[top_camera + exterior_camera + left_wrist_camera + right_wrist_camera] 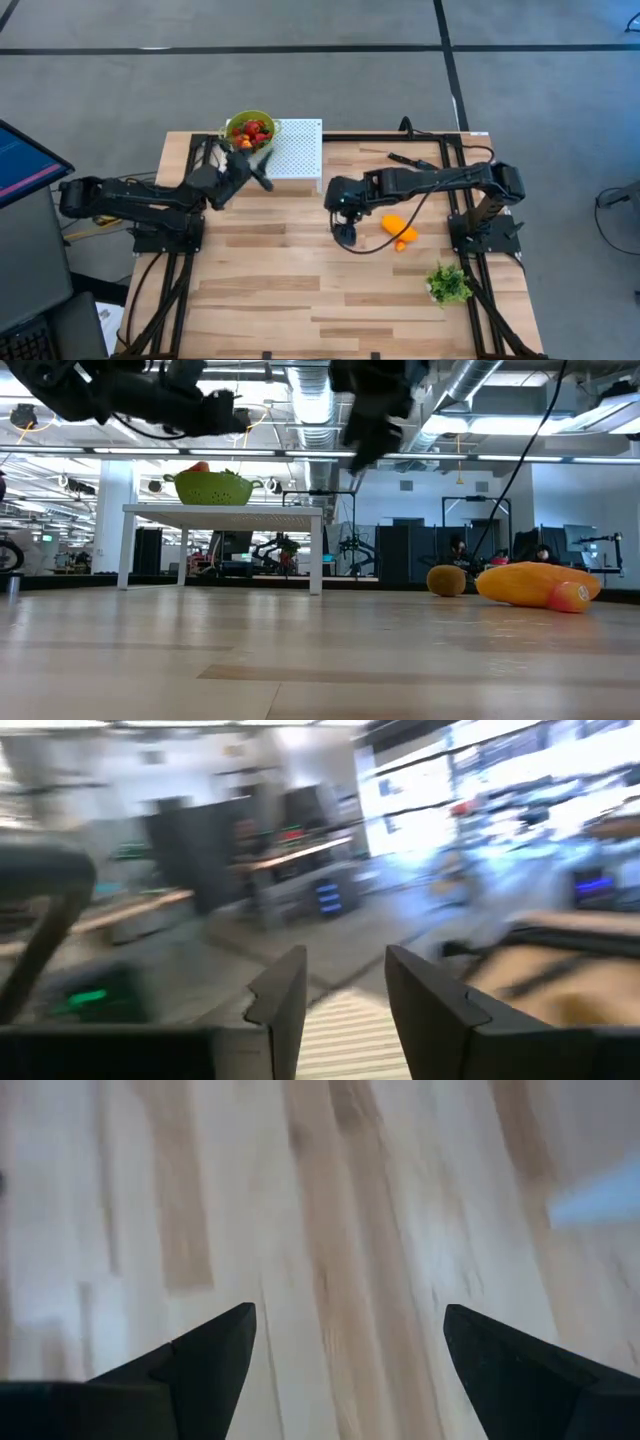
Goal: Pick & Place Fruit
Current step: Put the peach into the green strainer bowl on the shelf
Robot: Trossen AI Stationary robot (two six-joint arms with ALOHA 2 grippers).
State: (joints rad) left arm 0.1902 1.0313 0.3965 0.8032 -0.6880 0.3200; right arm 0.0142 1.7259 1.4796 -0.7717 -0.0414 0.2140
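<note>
A green bowl [250,128] holding red and orange berries [252,131] stands on a white perforated stand [300,150] at the table's far side; the low view shows the bowl [220,487] on the stand's top. My left gripper [260,176] hovers open just near of the bowl, over the stand's edge [340,1035]. A long orange fruit [397,226] lies on the table with a small orange-red piece [402,245] beside it. A brownish kiwi [447,580] lies to its left. My right gripper [345,212] hangs open above the table near the kiwi and sees mostly bare wood [350,1315].
A green leafy bunch [449,285] lies toward the near right corner. A black knife [410,160] lies near the far right edge. A dark cable [375,248] curves across the table below the right gripper. The table's near left half is bare wood [260,290].
</note>
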